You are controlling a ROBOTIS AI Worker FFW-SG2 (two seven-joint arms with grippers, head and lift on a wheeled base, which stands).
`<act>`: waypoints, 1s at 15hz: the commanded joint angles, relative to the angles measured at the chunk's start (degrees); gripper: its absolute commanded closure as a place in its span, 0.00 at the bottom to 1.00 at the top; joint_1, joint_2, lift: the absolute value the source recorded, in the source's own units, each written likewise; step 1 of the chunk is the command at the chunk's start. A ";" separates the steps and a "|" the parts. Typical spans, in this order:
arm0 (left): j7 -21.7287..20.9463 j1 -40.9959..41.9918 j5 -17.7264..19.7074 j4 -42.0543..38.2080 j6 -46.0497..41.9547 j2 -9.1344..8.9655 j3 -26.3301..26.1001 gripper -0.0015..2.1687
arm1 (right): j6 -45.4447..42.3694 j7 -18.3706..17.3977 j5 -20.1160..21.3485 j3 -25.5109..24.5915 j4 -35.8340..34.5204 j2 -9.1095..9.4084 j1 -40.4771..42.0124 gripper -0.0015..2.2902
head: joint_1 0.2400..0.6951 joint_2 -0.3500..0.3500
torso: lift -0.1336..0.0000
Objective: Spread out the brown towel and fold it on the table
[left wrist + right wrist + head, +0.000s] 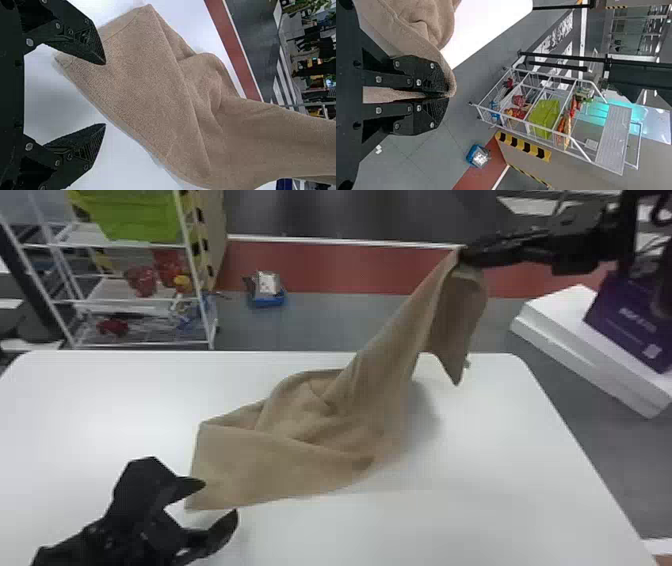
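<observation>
Fingers on your right gripper [463, 256] are pinched on a brown towel [280, 462], up past the table's far right part. Your left gripper [220, 498] has its fingers spread at the towel's near left corner, one finger overlapping the cloth in your left wrist view; you can't tell contact. Towel climbs from a creased heap mid-table to the right pinch, a loose pointed flap hanging beside it.

Containers: white wire rack [197, 285] stands on the floor beyond the table's far left edge. You've got a green bin [140, 217] up on it, red baskets [142, 281] one shelf down with a yellow item [182, 283] by them, a dark red item [112, 326] on the low shelf. Blue box [266, 301] on the floor past the far edge holds something silvery white.

Past the right edge: white slabs [555, 321], purple box [625, 327] on them; your right arm hangs across above that side.

Edges: far rim of the white table [500, 500] runs behind the heap, lifted cloth crossing over it. You have tabletop on both sides of the heap and a strip on its near side, with your left gripper over the near left.
</observation>
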 commanded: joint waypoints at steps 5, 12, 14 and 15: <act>-1.49 -4.56 -1.95 2.98 6.78 -0.09 -2.52 0.28 | 0.01 0.28 -0.17 -0.17 -0.01 0.07 0.26 0.45 | 1.00 0.38 | 0.07; -1.23 -5.61 -1.86 2.63 7.31 -0.27 -1.38 0.52 | 0.01 0.28 -0.35 -0.69 -0.01 0.16 0.26 0.45 | 1.00 0.37 | 0.07; -0.88 -5.26 -1.42 0.87 7.84 -0.44 -0.32 0.58 | 0.01 0.28 -0.79 -1.40 -0.01 0.16 0.35 0.45 | 1.00 0.38 | 0.07; -0.88 -5.18 -0.89 -0.36 8.36 -0.44 0.47 0.58 | 0.01 0.28 -1.14 -2.01 -0.01 0.16 0.35 0.45 | 1.00 0.38 | 0.07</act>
